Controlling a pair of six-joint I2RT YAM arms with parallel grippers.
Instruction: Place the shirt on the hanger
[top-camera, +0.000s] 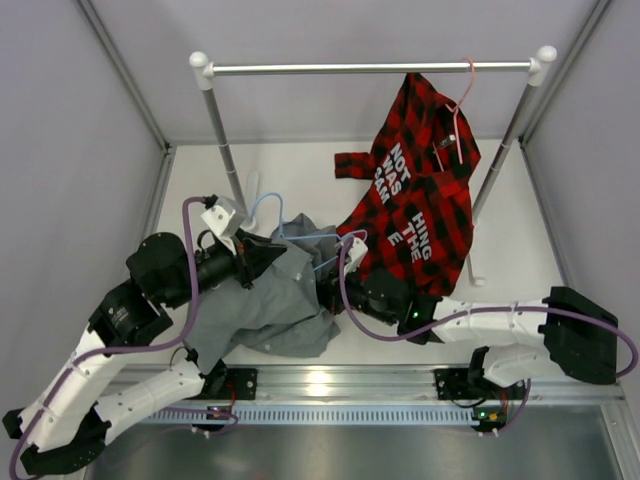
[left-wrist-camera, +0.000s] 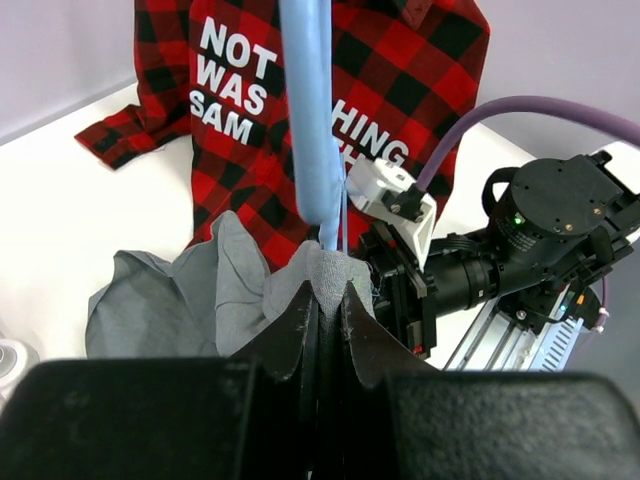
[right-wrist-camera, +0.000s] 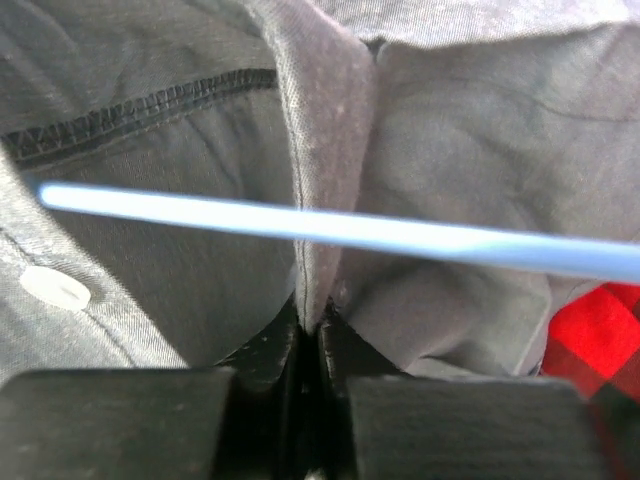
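Left side: the left gripper (top-camera: 258, 254) points right, toward the centre of the table (top-camera: 290, 170). In the left wrist view its jaws are closed to a narrow slit, with a peak of grey fabric pinched between the tips. It therefore holds the grey shirt (top-camera: 268, 302).

The shirt hangs crumpled over the table in front of the arm bases, between the two grippers. Its lower part is spread toward the near edge.

The light-blue hanger (top-camera: 272, 212) sits at the upper edge of the shirt, its hook toward the back of the table. In the left wrist view one of its wires meets the pinched fabric directly above the fingertips. Whether the wire is also clamped cannot be told.

Centre: the right gripper (top-camera: 330, 290) points left into the shirt. In the right wrist view its jaws are closed on a vertical fold of grey fabric. A hanger wire crosses just above the tips, over the fold. A white button (right-wrist-camera: 55, 287) shows on the cloth at the left.

Right side: a red-and-black plaid shirt (top-camera: 415, 190) hangs on a pink hanger (top-camera: 463, 100) from the rail (top-camera: 370, 68). Its hem rests on the table beside the right wrist.
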